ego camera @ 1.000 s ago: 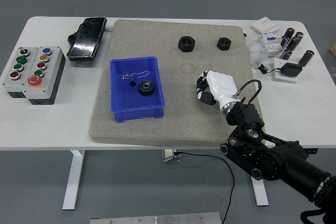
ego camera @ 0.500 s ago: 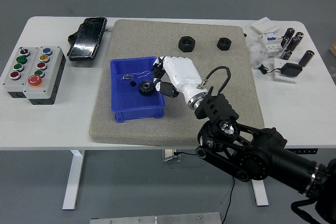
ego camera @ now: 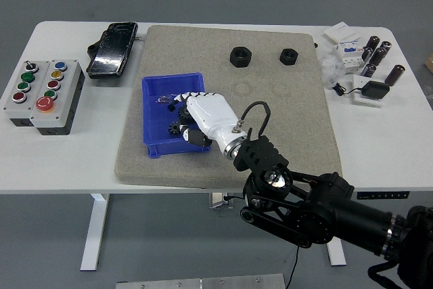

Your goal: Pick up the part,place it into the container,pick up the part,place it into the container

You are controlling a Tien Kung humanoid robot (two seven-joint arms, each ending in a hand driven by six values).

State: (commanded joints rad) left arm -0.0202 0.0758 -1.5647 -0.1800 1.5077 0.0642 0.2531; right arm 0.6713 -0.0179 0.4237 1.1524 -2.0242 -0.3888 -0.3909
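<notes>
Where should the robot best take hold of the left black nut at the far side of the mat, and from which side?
Probably by its outer flat faces, coming straight down from above. The left black nut lies flat on the mat with its hole facing up and free space all around, so fingers could close on two opposite sides.

Workshop: push-button control box [ego camera: 42,95], capacitors [ego camera: 376,53] on bench.
</notes>
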